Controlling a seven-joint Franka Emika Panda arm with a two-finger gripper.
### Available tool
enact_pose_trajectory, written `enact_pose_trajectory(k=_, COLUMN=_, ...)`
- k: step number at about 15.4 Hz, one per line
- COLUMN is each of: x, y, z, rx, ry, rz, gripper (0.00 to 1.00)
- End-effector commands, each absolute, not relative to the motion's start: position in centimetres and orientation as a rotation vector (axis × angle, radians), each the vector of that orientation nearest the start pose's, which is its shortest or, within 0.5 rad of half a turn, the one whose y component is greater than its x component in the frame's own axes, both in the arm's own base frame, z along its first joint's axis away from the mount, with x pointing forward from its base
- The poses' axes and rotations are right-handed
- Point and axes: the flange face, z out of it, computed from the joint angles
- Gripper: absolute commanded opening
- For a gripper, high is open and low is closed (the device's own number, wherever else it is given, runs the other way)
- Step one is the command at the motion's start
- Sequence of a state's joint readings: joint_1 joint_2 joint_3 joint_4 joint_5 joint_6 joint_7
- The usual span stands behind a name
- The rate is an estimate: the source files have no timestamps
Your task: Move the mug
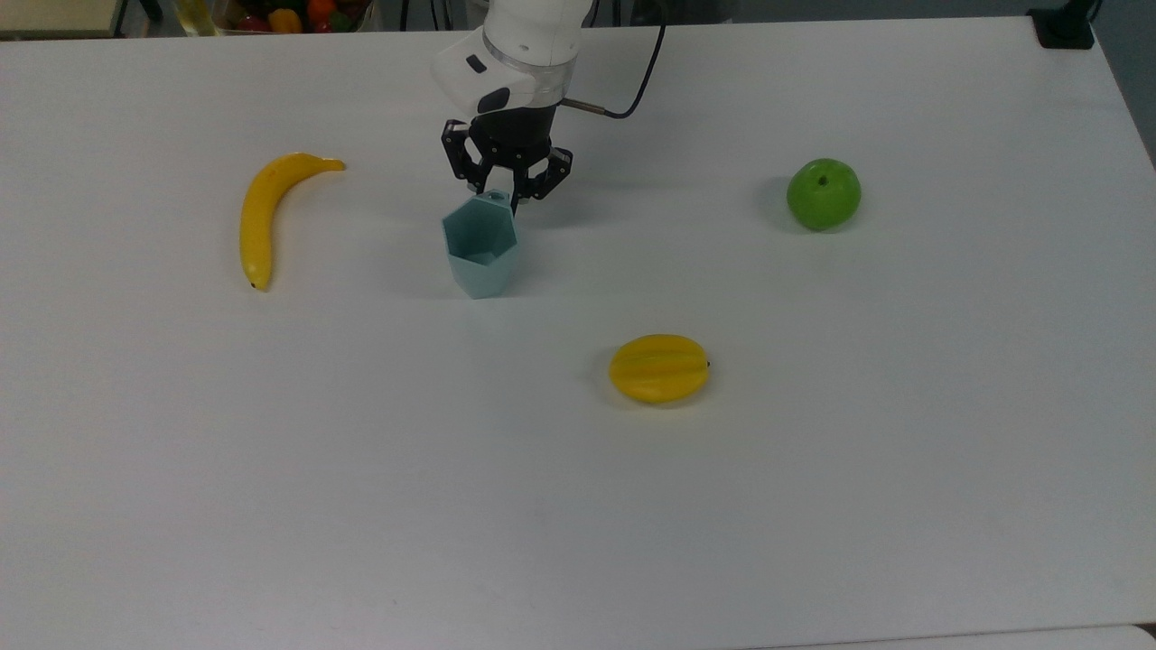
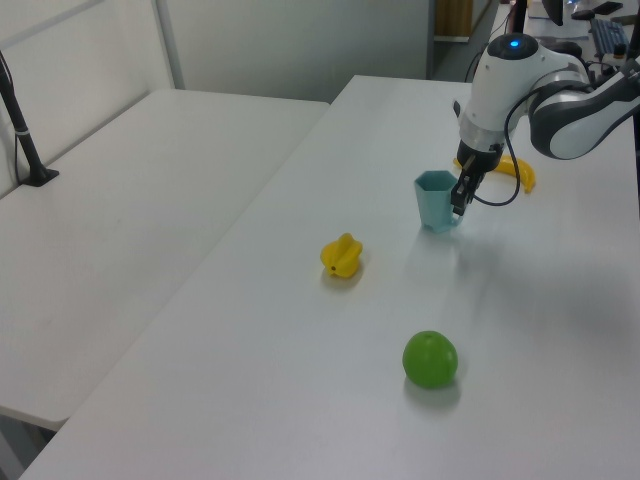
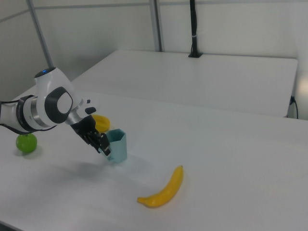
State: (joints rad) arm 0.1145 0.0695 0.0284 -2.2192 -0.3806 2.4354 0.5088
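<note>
One pale teal mug (image 1: 481, 246) stands upright on the white desk (image 1: 903, 469), toward the far side in the top view, with the end effector (image 1: 504, 195) opening around its small handle tab at the far rim. Three fruits lie apart from it — a banana (image 1: 264, 212) to the top view's left, a green apple (image 1: 823, 193) well to the top view's right, and a yellow ridged fruit (image 1: 659, 368) nearer.

Arm (image 2: 545, 95): glossy white shell segments with dark grey joint bands; a small blue light sits on the rounded top segment. Wrist flange is white with two dark oval buttons, above a translucent collar. Gripper (image 1: 502, 191): black open linkage fingers; a black cable (image 1: 643, 77) loops out from its 3 o'clock side.
</note>
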Motion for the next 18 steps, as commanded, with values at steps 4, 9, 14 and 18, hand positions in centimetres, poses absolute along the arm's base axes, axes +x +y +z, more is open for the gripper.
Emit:
enact_pose_trajectory(k=4, x=54.5, y=7.8, z=38.7, rx=-3.401, ry=0.158, rz=-0.244, gripper=1.0)
enact_pose_trajectory(k=9, x=57.3, y=8.0, z=46.6, rx=-3.38, ry=0.15, rz=-0.145, gripper=1.0)
enact_pose_trajectory(k=14, x=58.1, y=5.5, z=57.6, rx=-3.247, ry=0.068, rz=-0.098, gripper=1.0)
enact_pose_trajectory(k=18, x=56.4, y=2.5, z=61.1, rx=-3.196, ry=-0.071, rz=-0.001, gripper=1.0)
